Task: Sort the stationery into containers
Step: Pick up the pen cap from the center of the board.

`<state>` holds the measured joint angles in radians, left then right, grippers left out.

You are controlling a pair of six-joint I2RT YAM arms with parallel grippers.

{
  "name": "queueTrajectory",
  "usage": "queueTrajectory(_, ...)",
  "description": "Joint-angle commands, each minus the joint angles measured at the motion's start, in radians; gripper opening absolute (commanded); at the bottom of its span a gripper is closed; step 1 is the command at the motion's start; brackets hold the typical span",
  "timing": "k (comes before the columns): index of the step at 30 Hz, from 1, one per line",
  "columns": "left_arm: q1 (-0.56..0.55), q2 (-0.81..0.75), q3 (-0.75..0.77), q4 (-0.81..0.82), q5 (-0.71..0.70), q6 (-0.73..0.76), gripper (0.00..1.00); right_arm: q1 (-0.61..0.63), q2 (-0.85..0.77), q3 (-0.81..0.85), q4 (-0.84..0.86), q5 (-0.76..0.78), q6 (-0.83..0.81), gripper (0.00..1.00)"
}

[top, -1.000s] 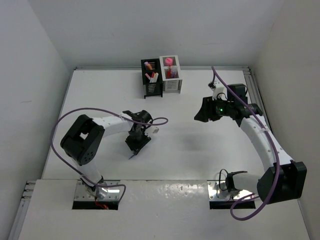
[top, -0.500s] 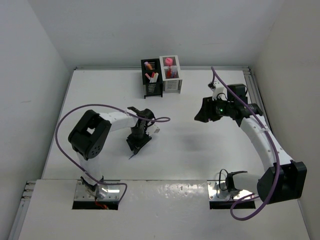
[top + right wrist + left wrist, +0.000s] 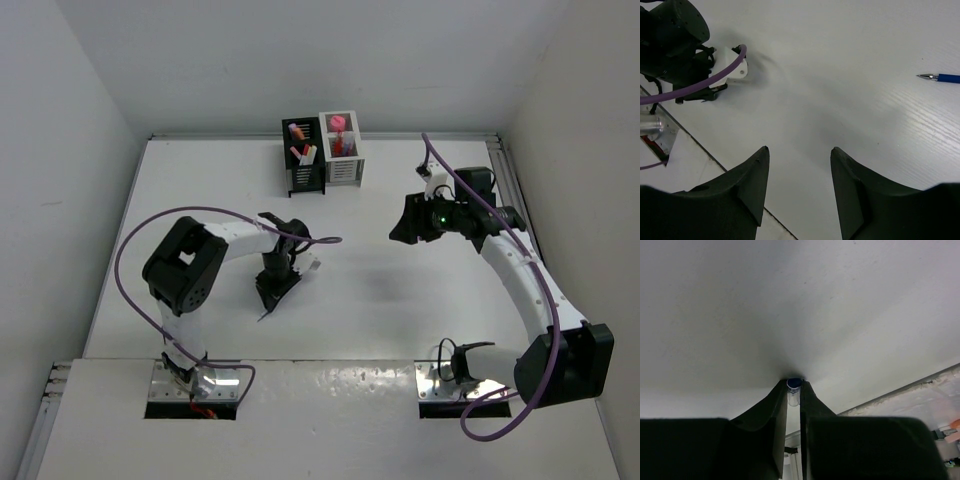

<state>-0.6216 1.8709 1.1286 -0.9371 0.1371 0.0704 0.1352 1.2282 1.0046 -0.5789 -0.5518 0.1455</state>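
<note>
I see a clear pen with a blue end, pinched about flat at the table top between the left jaws. A blue pen lies flat on the table, silver tip showing. At the far edge, the black holder and white holder stand joined, with pink, red and orange pieces poking out.

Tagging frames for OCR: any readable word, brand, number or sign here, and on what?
None readable in any view.
black holder, white holder: no label shows.
blue pen: no print shows on its barrel.
held pen in the left claw: no marking shows.
</note>
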Motion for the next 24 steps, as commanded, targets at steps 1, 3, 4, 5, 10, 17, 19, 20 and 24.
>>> queueTrajectory(1, 0.023, 0.017, 0.006, 0.075, 0.042, 0.002, 0.00, 0.004, -0.012, 0.031, 0.030, 0.000, -0.012, 0.52)
queueTrajectory(3, 0.042, 0.001, 0.068, 0.104, 0.067, -0.011, 0.00, 0.010, -0.009, 0.035, 0.037, 0.000, -0.012, 0.52)
queueTrajectory(4, 0.066, -0.006, 0.098, 0.110, 0.085, -0.018, 0.00, 0.012, -0.009, 0.037, 0.039, 0.001, -0.014, 0.52)
queueTrajectory(5, 0.081, -0.018, 0.132, 0.122, 0.104, -0.041, 0.00, 0.017, -0.006, 0.040, 0.047, 0.001, -0.026, 0.52)
queueTrajectory(10, 0.221, -0.185, 0.263, 0.364, 0.348, -0.236, 0.00, 0.030, -0.007, 0.092, 0.088, 0.001, -0.049, 0.51)
queueTrajectory(17, 0.276, -0.472, 0.151, 0.994, 0.481, -0.619, 0.00, 0.044, -0.006, 0.172, 0.291, -0.209, 0.197, 0.48)
queueTrajectory(19, 0.280, -0.489, 0.149, 1.041, 0.515, -0.676, 0.00, 0.090, -0.006, 0.177, 0.339, -0.232, 0.230, 0.47)
queueTrajectory(20, 0.283, -0.498, 0.143, 1.081, 0.532, -0.732, 0.00, 0.113, -0.003, 0.192, 0.355, -0.226, 0.233, 0.47)
queueTrajectory(24, 0.273, -0.547, 0.091, 1.198, 0.558, -0.845, 0.00, 0.227, 0.019, 0.261, 0.360, -0.171, 0.191, 0.47)
